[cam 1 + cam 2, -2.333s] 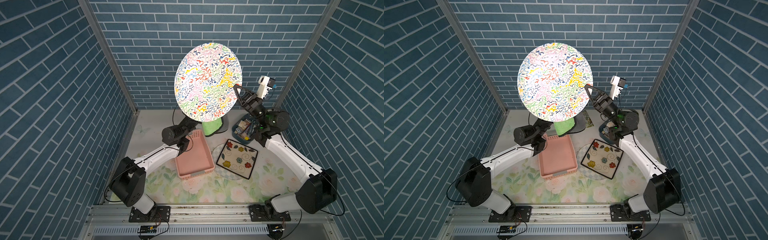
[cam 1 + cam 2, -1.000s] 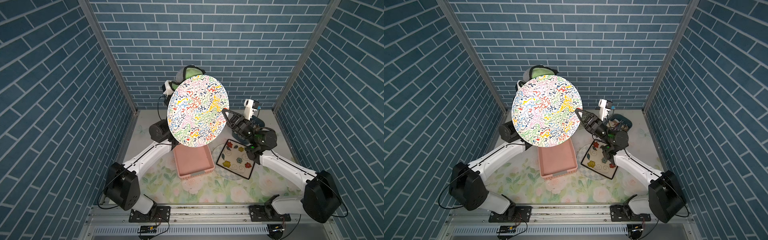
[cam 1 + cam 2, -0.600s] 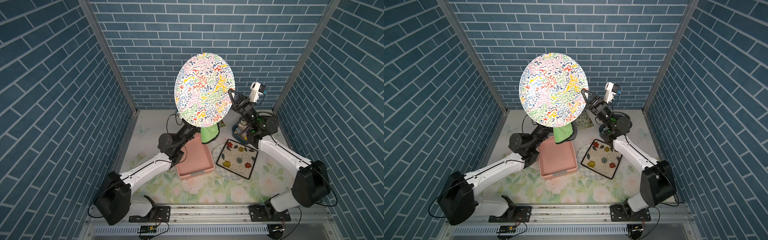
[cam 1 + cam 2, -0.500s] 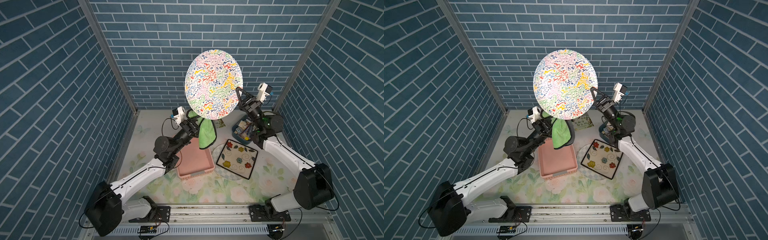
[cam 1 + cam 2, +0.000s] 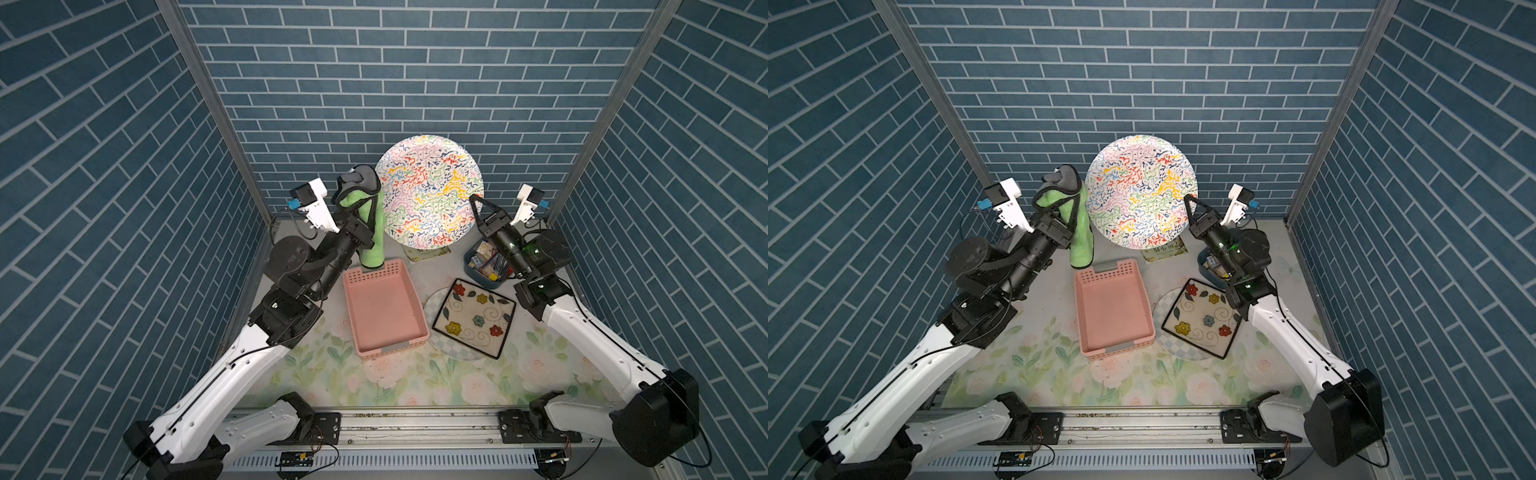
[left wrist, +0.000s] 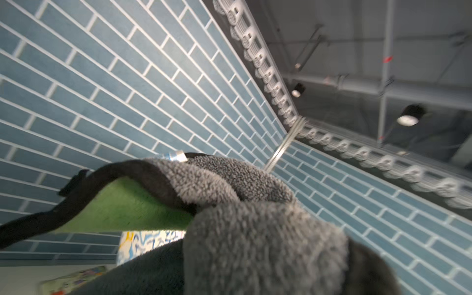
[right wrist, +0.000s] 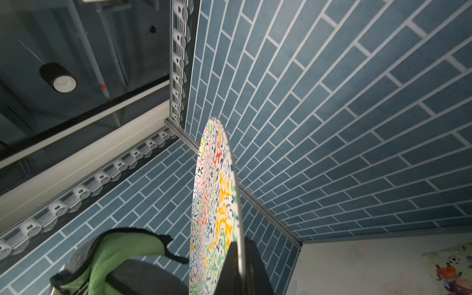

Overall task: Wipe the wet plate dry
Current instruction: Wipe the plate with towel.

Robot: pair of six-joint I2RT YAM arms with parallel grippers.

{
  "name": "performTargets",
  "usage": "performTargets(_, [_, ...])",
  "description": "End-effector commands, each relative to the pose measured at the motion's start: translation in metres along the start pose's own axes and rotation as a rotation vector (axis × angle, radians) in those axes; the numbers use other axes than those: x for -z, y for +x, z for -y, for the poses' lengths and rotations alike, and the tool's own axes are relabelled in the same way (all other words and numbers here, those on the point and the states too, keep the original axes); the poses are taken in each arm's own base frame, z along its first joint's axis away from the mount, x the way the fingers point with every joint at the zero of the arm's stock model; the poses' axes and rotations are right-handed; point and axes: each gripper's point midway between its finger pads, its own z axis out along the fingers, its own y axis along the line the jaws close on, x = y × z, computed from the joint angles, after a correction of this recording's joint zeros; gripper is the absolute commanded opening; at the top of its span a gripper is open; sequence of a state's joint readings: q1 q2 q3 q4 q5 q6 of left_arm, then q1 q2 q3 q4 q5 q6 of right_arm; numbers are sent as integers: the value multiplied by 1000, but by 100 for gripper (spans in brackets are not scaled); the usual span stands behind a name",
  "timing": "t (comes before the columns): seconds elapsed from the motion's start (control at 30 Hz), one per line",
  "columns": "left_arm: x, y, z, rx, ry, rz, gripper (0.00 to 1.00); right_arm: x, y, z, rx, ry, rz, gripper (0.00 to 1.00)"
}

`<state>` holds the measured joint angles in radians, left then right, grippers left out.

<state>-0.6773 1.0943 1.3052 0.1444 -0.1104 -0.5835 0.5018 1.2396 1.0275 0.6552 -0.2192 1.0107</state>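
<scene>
The plate [image 5: 430, 191] stands on edge in the air at the far middle of the cell, above the bench [image 5: 316, 374], with its patterned face toward the top cameras. The right hand [image 5: 473, 200] is closed on its right rim and pinches only a narrow bit of it. The right wrist view shows the 2 fingers [image 7: 231, 265] on either side of the thin edge.

The left hand [image 5: 358, 198] is raised just left of the plate and clamped on the cloth [image 5: 371, 237]. The cloth is bunched over the hand's tip, and a green tail hangs toward the far end of the pink basket [image 5: 384, 309]. I cannot tell whether cloth and plate touch, but they are very close.

As I judge it, the main risk is the grip. The plate is held at 1 spot on a rim the task calls wet. A firm push on the face away from that spot would lever the plate and could twist or slip it out of the fingers. A fall would land it on the basket, or on the square dish [image 5: 473, 318] or bowl [image 5: 468, 268] at the right. The hanging tail could also snag the plate's left edge.
</scene>
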Motion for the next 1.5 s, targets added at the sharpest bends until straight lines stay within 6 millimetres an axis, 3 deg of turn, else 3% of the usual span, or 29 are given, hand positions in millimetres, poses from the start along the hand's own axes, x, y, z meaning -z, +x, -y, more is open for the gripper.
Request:
performTargets(0.0, [-19,42,-44,-226,-185,-147,0,3,-9,-28,84,-33,53,0])
performTargets(0.1, [-36,87,-49,-210,-147,-283,0,3,-5,-38,66,-62,49,0])
performTargets(0.2, [-41,141,-24,-54,21,-390,0,0,0,-48,25,-115,42,0])
performTargets(0.3, [-44,165,15,58,159,-398,0,-5,15,-58,-29,-172,7,0])
performTargets(0.37, [-49,171,16,58,134,-411,0,-6,18,-61,-54,-187,-1,0])
performTargets(0.47, [-51,147,-10,29,-9,-351,0,1,8,-58,-63,-167,28,0])
performTargets(0.6, [-39,96,-74,25,-221,-236,0,14,-10,-52,-50,-123,63,0])
performTargets(0.67, [-35,86,-97,47,-266,-223,0,16,-8,-52,-39,-123,56,0])
performTargets(0.73, [-41,92,-90,52,-211,-263,0,12,5,-59,-24,-151,11,0])
performTargets(0.87, [-57,126,-37,100,8,-322,0,1,42,-78,-38,-239,-75,0])
performTargets(0.93, [-63,128,-18,93,46,-304,0,-3,57,-82,-59,-264,-106,0])
performTargets(1.0, [-70,117,-20,89,18,-275,0,-1,61,-86,-61,-277,-110,0])
performTargets(1.17, [-73,72,-67,52,-168,-181,0,13,45,-80,-20,-208,-64,0])
performTargets(1.23, [-77,68,-70,35,-164,-189,0,17,41,-76,-13,-187,-52,0])
performTargets(1.3, [-88,83,-59,4,-100,-261,0,16,46,-76,-8,-192,-68,0])
performTargets(1.4, [-95,126,-8,-11,125,-385,0,12,65,-87,2,-240,-116,0])
performTargets(1.47, [-96,142,11,-82,165,-407,0,9,73,-93,10,-259,-130,0])
